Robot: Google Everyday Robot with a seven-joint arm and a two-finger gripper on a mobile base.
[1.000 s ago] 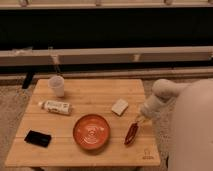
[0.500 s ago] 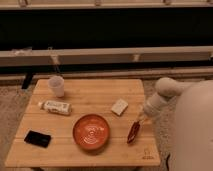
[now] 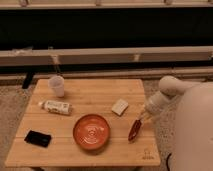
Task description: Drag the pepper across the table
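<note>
Pepper [image 3: 134,130] hangs near four o'clock over table [image 3: 95,92], my gripper [image 3: 142,119] at its upper end; drag seemingly mostly ahead

Plastic cup [image 3: 57,85], bottle [image 3: 56,106] on side, blk phone [image 3: 38,138], orange plate [image 3: 91,132] ctr, white block [image 3: 120,106]

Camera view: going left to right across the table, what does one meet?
Black flat object → clear cup → orange-red plate → small pale block → pepper, with the gripper at its far end. The bottle overlaps the cup, so it is left out.
</note>
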